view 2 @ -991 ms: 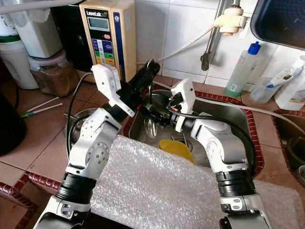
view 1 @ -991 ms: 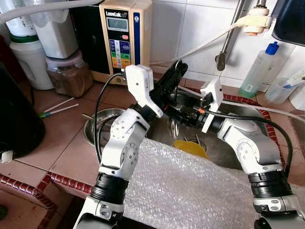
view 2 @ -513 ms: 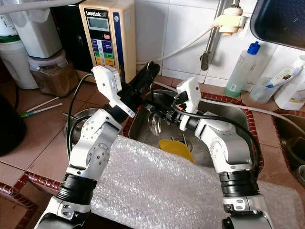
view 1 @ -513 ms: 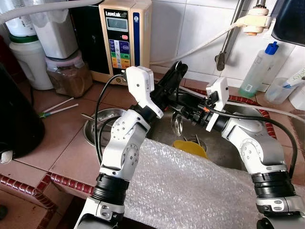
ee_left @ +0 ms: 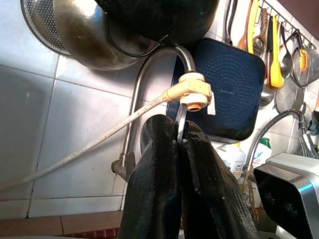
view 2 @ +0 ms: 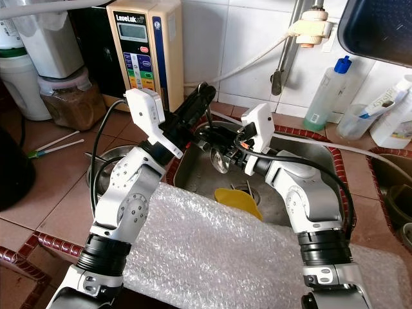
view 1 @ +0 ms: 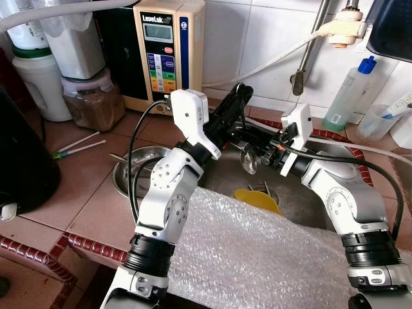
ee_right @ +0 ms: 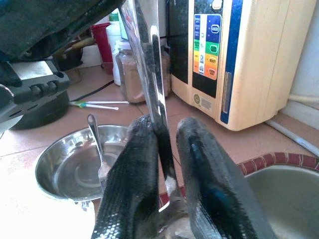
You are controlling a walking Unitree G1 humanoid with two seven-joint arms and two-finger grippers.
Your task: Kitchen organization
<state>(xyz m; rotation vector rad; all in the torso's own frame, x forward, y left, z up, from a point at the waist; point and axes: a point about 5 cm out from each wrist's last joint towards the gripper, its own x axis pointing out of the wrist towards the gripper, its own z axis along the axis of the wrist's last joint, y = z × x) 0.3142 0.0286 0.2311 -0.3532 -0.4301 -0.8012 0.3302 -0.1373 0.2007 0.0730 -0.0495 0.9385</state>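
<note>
Jaws, left: your left gripper (ee_left: pixel 178 144) had its jaws pressed together on the thin metal handle of a utensil, which stood out just past the fingertips.
Jaws, right: your right gripper (ee_right: pixel 167 149) had one finger against the same shiny handle, with a gap to the other finger; I cannot tell whether it was clamped.
Utensil: the metal spoon (view 1: pixel 248 161) hung in the air between the two grippers, its bowl pointing down, above the near left part of the sink (view 2: pixel 322 158).
Sink: a yellow item (view 1: pixel 257 198) lay on the bottom, near the drain.
Tabletop: you had a steel bowl (ee_right: pixel 75 167) with another spoon (ee_right: pixel 95 142) in it on the tiled tabletop (view 1: pixel 84 193), just left of the sink; behind it stood the water machine (view 1: pixel 164 48) and a jar (view 1: pixel 93 103).
Near edge: a sheet of bubble wrap (view 2: pixel 219 251) covered the front of the tabletop, below both arms.
Step in hand: as I judge it, you were passing the spoon from one gripper to the other, over the sink.
Next move: it seems one gripper must have a firm hold before the other lets go; then you can carry the spoon to its place, perhaps the steel bowl.
Risk: the handle is thin and smooth, so it may slip and fall into the sink.
</note>
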